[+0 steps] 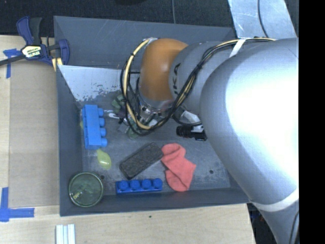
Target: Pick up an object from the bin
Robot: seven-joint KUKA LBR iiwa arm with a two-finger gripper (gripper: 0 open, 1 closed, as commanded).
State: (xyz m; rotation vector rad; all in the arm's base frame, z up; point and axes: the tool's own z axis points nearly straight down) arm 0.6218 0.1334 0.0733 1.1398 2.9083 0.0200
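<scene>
Closest to us is the arm [254, 116], its silver bulk covering the right of the bin [68, 136]. Its orange cover [160, 67] and looped cables hang over the gripper [147, 115]. The gripper sits low in the upper middle of the bin, and we cannot tell whether it is open or closed (the wrist hides that part).

The nearest thing to it is a small dark green object [120, 105] just to its left, near the back wall and partly behind the cables. A blue studded block [93, 126] lies farther left. Below the gripper and apart from it lie a dark grey slab [140, 160] and a red cloth [178, 166]. Along the front are a long blue brick [139, 185], a round green lid [86, 189] and a small yellow-green piece [104, 159].

We judge the step to be settling on one thing. To do it well, we would centre squarely over a single object. The green one is small, so we would come down straight to avoid knocking it away, and close only once it sits between the jaws. Then we would lift straight up.
</scene>
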